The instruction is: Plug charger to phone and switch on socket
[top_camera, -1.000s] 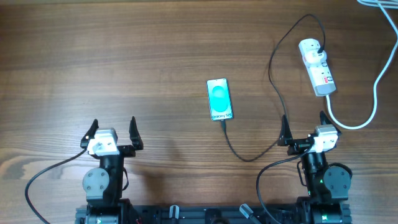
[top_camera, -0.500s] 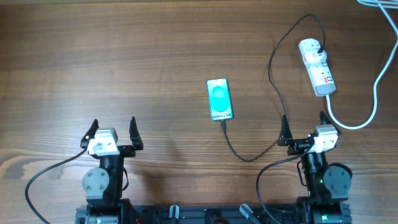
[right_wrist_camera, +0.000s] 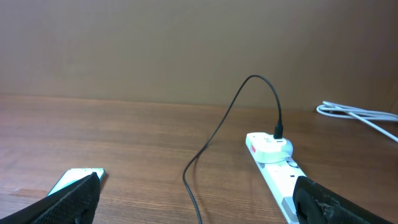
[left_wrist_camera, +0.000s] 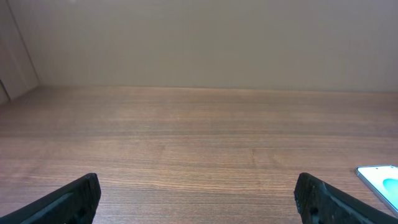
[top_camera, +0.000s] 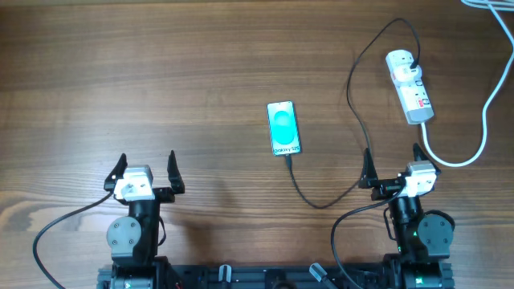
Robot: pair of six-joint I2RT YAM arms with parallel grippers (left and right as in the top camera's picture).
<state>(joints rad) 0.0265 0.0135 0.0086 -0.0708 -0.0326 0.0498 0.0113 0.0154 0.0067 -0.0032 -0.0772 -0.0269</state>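
Observation:
The phone (top_camera: 283,128) lies flat mid-table with its teal screen lit; its edge shows in the left wrist view (left_wrist_camera: 380,177) and the right wrist view (right_wrist_camera: 78,177). The thin black charger cable (top_camera: 353,96) runs from the white plug in the socket (top_camera: 408,86), loops down, and its tip meets the phone's near end (top_camera: 287,156). The socket also shows in the right wrist view (right_wrist_camera: 273,162), the cable (right_wrist_camera: 205,149) beside it. My left gripper (top_camera: 144,170) is open and empty near the front left. My right gripper (top_camera: 392,166) is open and empty, just short of the socket.
A thick white cord (top_camera: 482,120) curves from the socket's near end along the right table edge and off the far right corner; it also shows in the right wrist view (right_wrist_camera: 357,115). A wall stands behind the table's far edge.

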